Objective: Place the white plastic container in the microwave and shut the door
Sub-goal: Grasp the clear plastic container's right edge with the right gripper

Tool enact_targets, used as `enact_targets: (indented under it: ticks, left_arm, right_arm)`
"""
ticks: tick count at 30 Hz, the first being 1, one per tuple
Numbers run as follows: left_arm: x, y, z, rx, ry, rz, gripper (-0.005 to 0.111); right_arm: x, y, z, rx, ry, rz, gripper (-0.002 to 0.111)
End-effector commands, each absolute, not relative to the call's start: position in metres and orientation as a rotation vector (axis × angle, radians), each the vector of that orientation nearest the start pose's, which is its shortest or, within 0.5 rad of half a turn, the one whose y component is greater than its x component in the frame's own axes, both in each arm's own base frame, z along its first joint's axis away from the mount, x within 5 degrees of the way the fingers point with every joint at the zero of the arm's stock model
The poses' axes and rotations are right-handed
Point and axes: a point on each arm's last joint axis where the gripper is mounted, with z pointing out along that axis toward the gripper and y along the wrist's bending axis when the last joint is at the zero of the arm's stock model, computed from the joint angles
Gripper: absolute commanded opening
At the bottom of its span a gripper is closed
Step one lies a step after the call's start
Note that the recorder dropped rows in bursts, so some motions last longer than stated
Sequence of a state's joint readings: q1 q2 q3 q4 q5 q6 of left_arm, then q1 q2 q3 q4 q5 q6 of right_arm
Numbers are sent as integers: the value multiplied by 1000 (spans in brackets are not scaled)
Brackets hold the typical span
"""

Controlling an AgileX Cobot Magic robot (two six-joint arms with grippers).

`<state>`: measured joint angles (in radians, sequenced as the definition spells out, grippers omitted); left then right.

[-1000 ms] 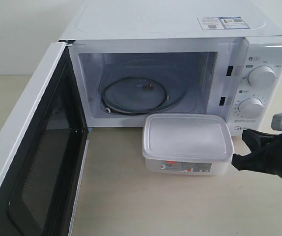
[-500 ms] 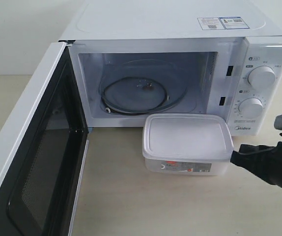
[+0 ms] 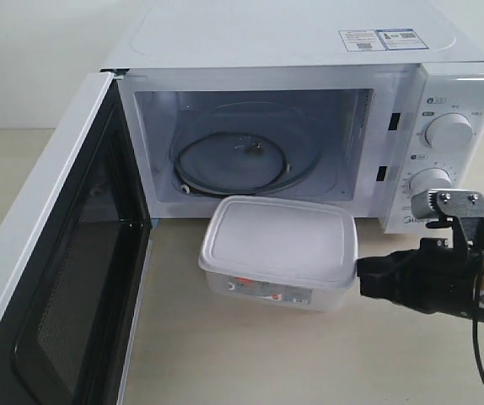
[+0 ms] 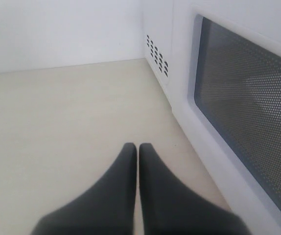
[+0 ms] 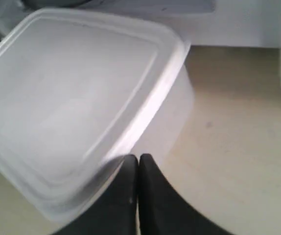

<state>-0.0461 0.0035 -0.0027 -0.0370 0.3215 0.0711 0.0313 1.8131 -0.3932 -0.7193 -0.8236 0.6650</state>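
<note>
The white plastic container [image 3: 278,251] sits on the tabletop in front of the open microwave [image 3: 309,101], slightly turned, its red-and-white label facing the camera. My right gripper [image 3: 363,275] is shut, its tips pressed against the container's right end; the right wrist view shows the container [image 5: 77,98] right at the closed tips [image 5: 138,159]. The door [image 3: 52,287] stands swung wide open on the left. The glass turntable [image 3: 238,160] lies inside the cavity. My left gripper [image 4: 137,147] is shut and holds nothing, beside the door's outer face [image 4: 248,112].
The two dials [image 3: 449,131] are on the microwave's right panel, just above my right arm. Bare beige tabletop [image 3: 309,354] lies in front of the container and between it and the door.
My right gripper has moved left against the container's end. The container has slid to the left and turned slightly, now in front of the cavity opening.
</note>
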Motion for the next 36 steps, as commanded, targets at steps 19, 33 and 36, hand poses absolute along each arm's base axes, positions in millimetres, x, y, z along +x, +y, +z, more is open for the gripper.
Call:
enact_targets:
  ticks: [19,33,36]
  left_arm:
    - [54,-3,185,81,1789,-15,4]
    - [54,-3,185,81,1789,-15,4]
    - [54,-3,185,81,1789,-15,4]
  right_arm:
    - [241,57,107,156,2151,918,0]
    - [237,62,107,240,2202,1053,4]
    - [236,62,106,227,2206,1058,20]
